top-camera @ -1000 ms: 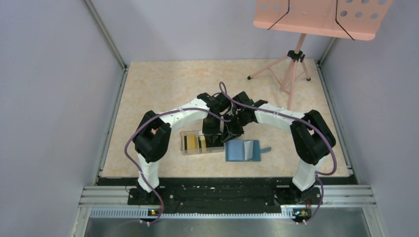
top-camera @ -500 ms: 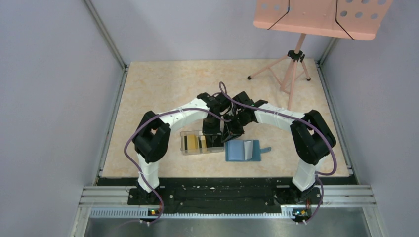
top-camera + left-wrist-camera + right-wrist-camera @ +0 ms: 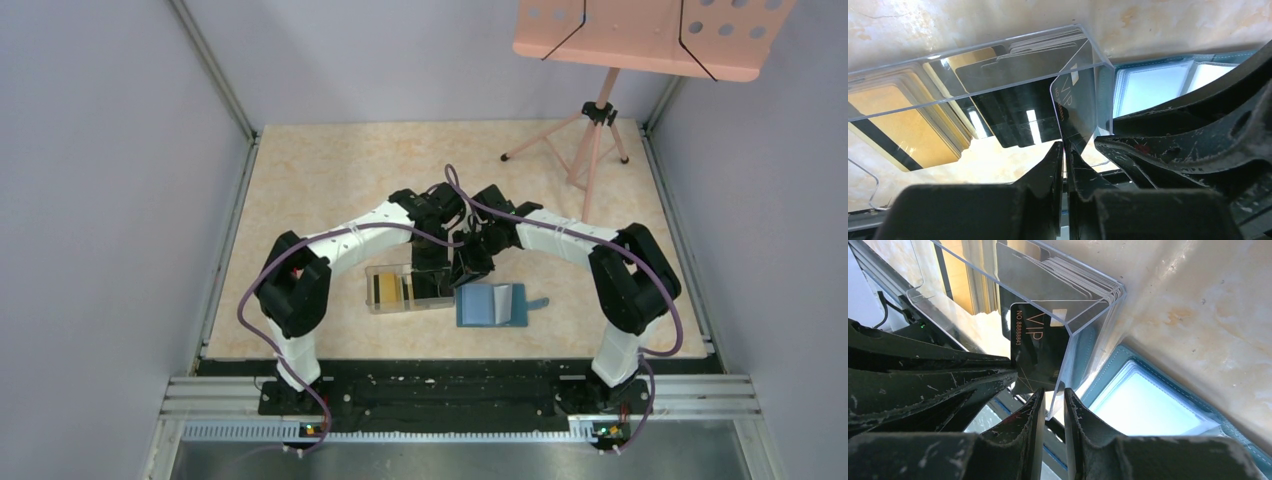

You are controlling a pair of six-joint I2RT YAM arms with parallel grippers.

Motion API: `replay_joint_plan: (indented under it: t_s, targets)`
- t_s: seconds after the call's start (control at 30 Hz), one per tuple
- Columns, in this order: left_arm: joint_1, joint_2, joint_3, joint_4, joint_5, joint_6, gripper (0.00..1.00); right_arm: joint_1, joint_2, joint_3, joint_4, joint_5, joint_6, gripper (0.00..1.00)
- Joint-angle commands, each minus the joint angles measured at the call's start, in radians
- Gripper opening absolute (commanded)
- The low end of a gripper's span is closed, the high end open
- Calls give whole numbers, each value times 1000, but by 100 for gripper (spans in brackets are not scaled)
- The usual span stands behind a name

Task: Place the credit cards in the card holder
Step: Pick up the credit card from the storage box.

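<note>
**Black VIP card pinched at the clear box, holder lying open beside it**

Clear box [image 3: 973,75] is sitting on the surface [image 3: 330,170] btw the two arms, w/ cards lying inside it. Gold cards [image 3: 898,117] w/ dark stripes are filling its left part. Dark cards [image 3: 1013,117] are stacking up twd the right end.

Card holder [image 3: 1148,405] is lying open just right of the box, right up against its end wall. Its pale blue pockets are facing up and its strap tab is pointing right in the top view.

Left claw [image 3: 1064,150] is clamping tight on the lower edge of a black VIP card [image 3: 1038,355]. The card is standing tilted at the box's right end. Can't tell if its upper corner is sitting inside the wall or just outside it.

Right claw [image 3: 1053,405] is sitting w/ its fingers nearly together and the box's clear end wall running btw them, but it is still slightly open at that corner, right next to the left claw.

Writing on the held card is showing in gold: "VIP" in large letters, and "NO 88888843" along the long edge. A small pale mark is sitting beside the letters. No other text is reading clearly.
</note>
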Motion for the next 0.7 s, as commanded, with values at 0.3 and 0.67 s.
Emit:
replay_joint_plan:
  t_s: [0.3, 0.67]
  targets:
    - [-12, 11, -8, 99, 50, -23, 27, -2, -51, 56, 38, -23, -3, 20]
    - [-8, -1, -31, 117, 42, -50, 0, -15, -69, 53, 33, -19, -8, 20]
